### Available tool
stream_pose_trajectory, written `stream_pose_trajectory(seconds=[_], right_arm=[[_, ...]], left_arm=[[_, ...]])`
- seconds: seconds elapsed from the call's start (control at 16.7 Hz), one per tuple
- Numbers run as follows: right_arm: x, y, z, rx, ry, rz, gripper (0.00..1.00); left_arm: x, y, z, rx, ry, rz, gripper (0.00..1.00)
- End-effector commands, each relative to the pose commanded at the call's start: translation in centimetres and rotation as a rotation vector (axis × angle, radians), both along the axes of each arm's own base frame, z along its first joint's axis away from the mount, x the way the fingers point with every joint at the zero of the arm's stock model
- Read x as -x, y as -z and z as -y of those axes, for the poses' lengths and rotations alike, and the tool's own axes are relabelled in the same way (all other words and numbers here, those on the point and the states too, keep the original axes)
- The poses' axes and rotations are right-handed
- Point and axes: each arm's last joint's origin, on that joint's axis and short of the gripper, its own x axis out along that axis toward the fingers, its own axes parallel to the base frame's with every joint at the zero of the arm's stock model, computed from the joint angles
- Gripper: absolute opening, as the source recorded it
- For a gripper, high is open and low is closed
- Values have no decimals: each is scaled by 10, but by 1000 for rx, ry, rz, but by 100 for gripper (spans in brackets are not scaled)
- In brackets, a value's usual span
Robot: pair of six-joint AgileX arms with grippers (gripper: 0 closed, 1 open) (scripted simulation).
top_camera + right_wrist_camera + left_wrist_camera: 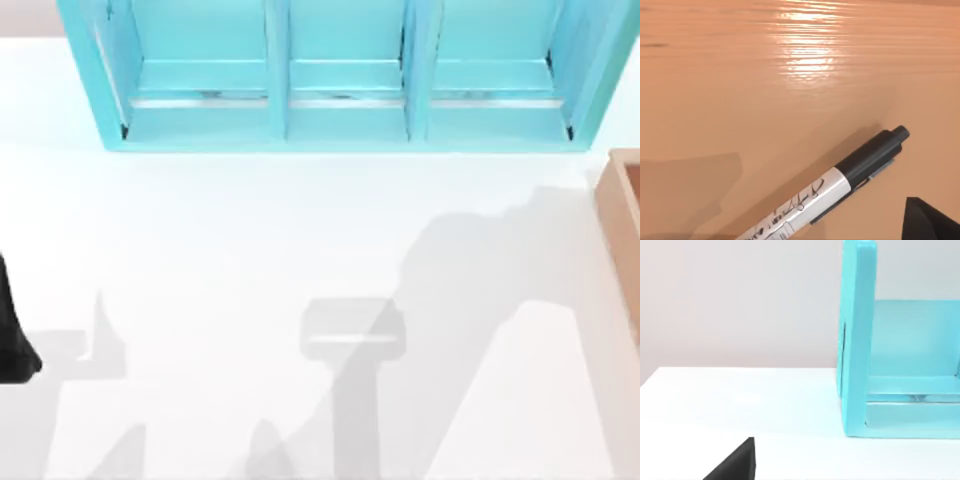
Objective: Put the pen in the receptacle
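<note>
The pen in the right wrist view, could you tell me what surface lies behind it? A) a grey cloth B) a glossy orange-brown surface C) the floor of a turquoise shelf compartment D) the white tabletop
B: the pen, black with a white label band, shows against a glossy orange-brown surface with a bright glare streak, not the white table or the turquoise shelf.

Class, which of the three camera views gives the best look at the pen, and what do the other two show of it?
The right wrist view: the pen lies close up on a brown wooden surface, black end and white label band plain. The top view offers just an edge of the brown receptacle at the table's right; the left wrist view faces the turquoise shelf.
</note>
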Motion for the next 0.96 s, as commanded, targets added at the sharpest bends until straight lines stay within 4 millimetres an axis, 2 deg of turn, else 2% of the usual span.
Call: stream_pose_trajectory(seconds=[0.6,0.96], right_arm=[[0,0,0,0,0,0,98],[0,0,0,0,0,0,100]], left_arm=[[0,0,0,0,0,0,100],[0,0,0,0,0,0,100]])
